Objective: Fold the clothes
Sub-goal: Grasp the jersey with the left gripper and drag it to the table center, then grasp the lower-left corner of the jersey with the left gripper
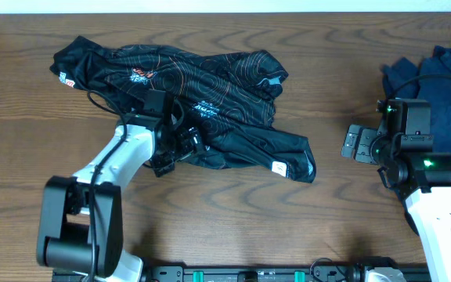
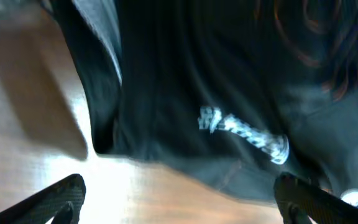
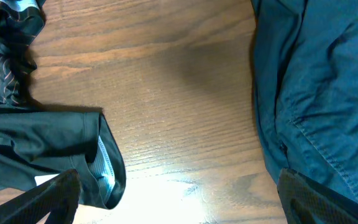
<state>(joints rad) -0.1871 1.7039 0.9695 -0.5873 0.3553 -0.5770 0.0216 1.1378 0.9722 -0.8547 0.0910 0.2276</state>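
Jersey (image 1: 210, 102), just one, lies crumpled on the bench (image 1: 225, 227), its long axis running from 10 o'clock to 4 o'clock. Your left tool (image 1: 180, 145) is the nearer: it hangs over the near edge with cloth spreading toward 12 o'clock, jaws wide and empty. Your right tool (image 1: 357, 145), equally wide and empty, sits over bare wood, with the jersey at 9 o'clock and one navy heap (image 1: 445, 78) at 2 o'clock; how many garments are in it you cannot tell.

You face a robot lab bench: a left arm (image 1: 120, 160) and right arm (image 1: 437, 207) at a wood-grain worktop (image 1: 288, 227).
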